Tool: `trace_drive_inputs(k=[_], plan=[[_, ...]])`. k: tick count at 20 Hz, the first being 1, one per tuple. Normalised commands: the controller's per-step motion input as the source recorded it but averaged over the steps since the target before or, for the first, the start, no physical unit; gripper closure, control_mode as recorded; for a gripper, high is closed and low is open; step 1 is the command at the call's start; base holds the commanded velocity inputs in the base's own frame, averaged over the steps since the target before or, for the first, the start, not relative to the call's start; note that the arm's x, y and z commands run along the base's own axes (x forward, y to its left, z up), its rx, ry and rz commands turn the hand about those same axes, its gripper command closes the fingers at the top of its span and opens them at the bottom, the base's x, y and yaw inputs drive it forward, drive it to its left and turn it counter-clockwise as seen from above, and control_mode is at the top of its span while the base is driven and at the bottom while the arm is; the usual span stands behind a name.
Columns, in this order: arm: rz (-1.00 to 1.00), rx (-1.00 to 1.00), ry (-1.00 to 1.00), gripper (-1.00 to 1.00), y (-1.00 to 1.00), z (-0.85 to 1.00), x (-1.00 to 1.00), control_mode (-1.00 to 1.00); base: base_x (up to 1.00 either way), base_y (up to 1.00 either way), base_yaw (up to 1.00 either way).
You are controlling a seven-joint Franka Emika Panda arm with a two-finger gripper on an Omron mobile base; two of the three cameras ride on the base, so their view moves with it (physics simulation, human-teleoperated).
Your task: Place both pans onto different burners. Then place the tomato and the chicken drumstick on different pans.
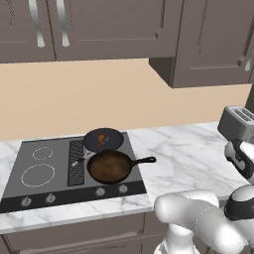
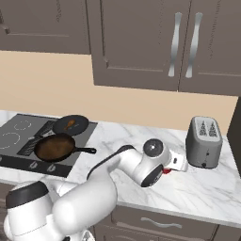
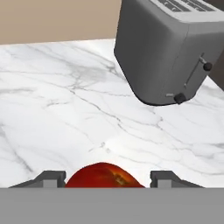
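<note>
Pans (image 1: 110, 165) number two, drumstick (image 1: 101, 138) one, tomato (image 3: 104, 176) one between the spread pincer (image 3: 105, 179) tips.

A home kitchen: a marble counter (image 1: 183, 154) carries a built-in glass cooktop (image 1: 44, 173) with knobs (image 1: 100, 191) along its front, a grey toaster (image 2: 204, 141) stands beside it, and brown cabinets (image 2: 141, 42) with metal handles hang above a beige wall (image 1: 74, 99).
</note>
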Motion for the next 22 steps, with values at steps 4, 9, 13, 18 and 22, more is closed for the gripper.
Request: trace_drive_inputs(k=[4,9,13,18,22], plan=[[0.12,-0.01,0.12,1.00,0.48,0.58,-0.08,-1.00,0.00,0.00,0.00],[0.14,0.00,0.16,1.00,0.56,0.52,-0.08,-1.00,0.00,0.00,0.00],[0.14,0.00,0.15,1.00,0.60,0.46,-0.07,-1.00,0.00,0.00,0.00],[0.12,0.02,0.07,1.00,0.68,0.35,-0.07,-1.00,0.00,0.00,0.00],[0.11,0.03,0.01,1.00,0.79,0.13,-0.02,-1.00,0.00,0.00,0.00]])
